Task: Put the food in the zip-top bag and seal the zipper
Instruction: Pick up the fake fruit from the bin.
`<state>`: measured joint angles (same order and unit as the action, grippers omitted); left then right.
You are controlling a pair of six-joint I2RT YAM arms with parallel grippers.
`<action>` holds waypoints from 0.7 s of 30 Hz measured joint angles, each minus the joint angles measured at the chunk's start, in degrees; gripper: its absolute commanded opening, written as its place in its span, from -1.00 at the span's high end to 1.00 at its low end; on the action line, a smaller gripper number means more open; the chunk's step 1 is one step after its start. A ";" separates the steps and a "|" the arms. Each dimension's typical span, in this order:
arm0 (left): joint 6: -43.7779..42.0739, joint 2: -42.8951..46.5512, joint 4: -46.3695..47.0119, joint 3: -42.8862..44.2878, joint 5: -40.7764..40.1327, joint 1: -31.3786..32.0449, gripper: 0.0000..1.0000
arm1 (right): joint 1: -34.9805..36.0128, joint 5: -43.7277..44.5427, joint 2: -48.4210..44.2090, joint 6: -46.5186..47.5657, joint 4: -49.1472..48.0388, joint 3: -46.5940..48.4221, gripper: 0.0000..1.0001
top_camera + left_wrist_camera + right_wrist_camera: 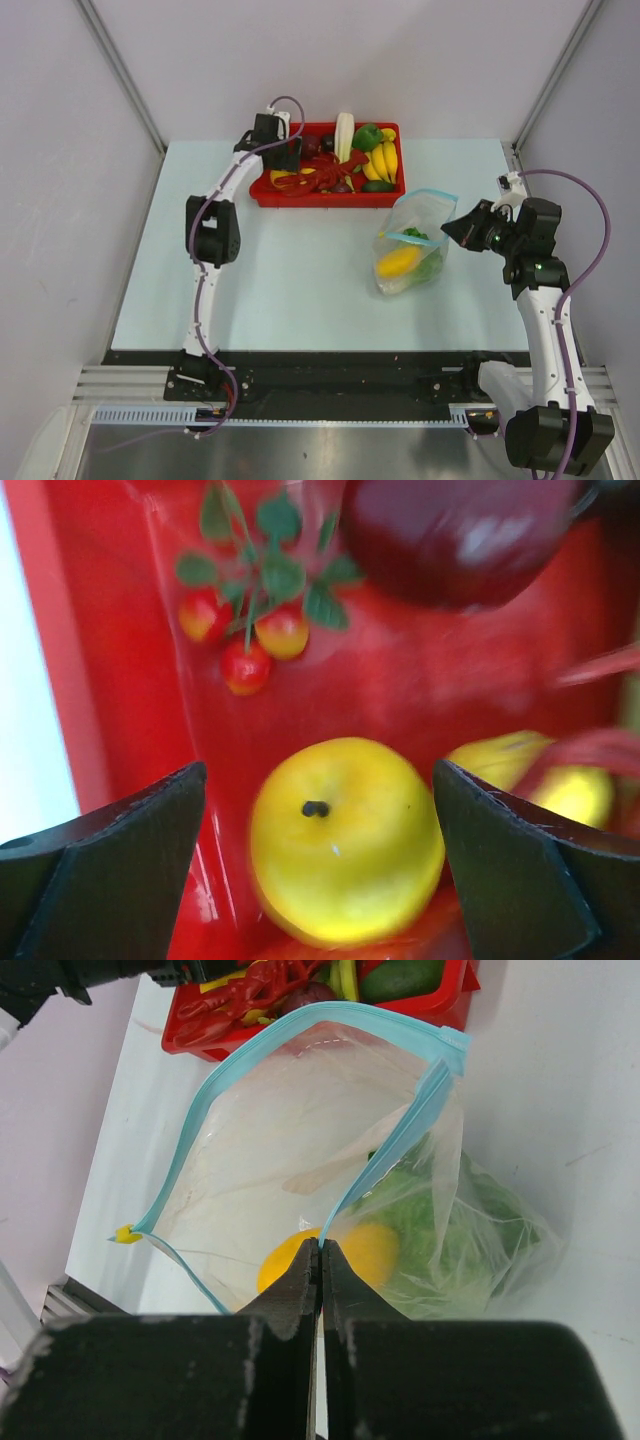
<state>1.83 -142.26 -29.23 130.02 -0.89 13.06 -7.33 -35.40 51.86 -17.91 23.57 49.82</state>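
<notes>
1. Left pincer [318, 815]: the yellow apple [345, 840] between its jaws is round and glossy. If the jaws close off-centre, I judge it could squirt sideways or be nudged against the yellow piece beside it.
2. Right pincer [320, 1258]: it pinches only a narrow bit of the zipper [395, 1150]. The film is thin and floppy, so it may slide free and the mouth would sag shut, leaving nowhere to drop food.
3. Farther out: the zip-top bag [290, 1160] lies on the surface [280, 270] near the right front corner of the red tray [330, 197]. It already holds a yellow fruit [375, 1245] and the cabbage [440, 1220]. A hard tug on the rim could drag the bag or spill them towards the opening.
4. Left pincer, state: released, with jaws spread wide on either side of the apple. It grasps nothing and I see no contact. It hangs inside the tray, with the cherries [245, 640] and a dark red fruit [455, 540] beyond it.
5. Right pincer, state: clenched, with its fingers pressed together on the blue strip. It lifts one side so that the mouth gapes towards the tray.
</notes>
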 measured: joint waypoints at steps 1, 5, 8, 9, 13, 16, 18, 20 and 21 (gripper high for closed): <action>-0.63 -0.55 -0.61 0.00 -0.17 -0.02 -0.94 | 0.00 0.00 0.00 0.00 0.00 0.00 1.00; -2.80 -0.74 -2.36 -0.31 -0.04 -0.11 -0.99 | 0.07 0.02 -0.04 0.00 0.02 0.00 1.00; -3.74 0.35 -2.97 -1.99 0.87 -0.20 -1.00 | 0.11 0.02 -0.24 0.00 0.02 0.00 1.00; -3.98 0.85 -3.32 -2.64 1.27 -0.26 -0.99 | 0.11 0.02 -0.33 0.00 0.02 0.00 1.00; -4.87 2.16 -6.16 -3.19 2.16 -0.48 -0.99 | 0.13 0.02 -0.44 0.00 0.04 0.00 1.00; -4.92 2.78 -8.07 -3.19 2.80 -0.68 -0.99 | 0.13 0.00 -0.44 0.00 0.07 0.00 1.00; -4.92 3.19 -8.94 -3.48 3.13 -0.72 -0.98 | 0.13 0.00 -0.44 0.00 0.07 0.00 1.00; -4.87 3.50 -9.49 -3.78 3.32 -0.74 -0.87 | 0.13 0.00 -0.46 0.02 0.07 0.00 1.00; -4.87 3.52 -9.70 -3.82 3.43 -0.74 -0.73 | 0.13 0.00 -0.46 0.02 0.07 0.00 1.00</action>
<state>-3.05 -138.74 -38.94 126.19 2.55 12.32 -7.20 -35.40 51.40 -17.89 23.64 49.82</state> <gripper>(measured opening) 0.970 0.010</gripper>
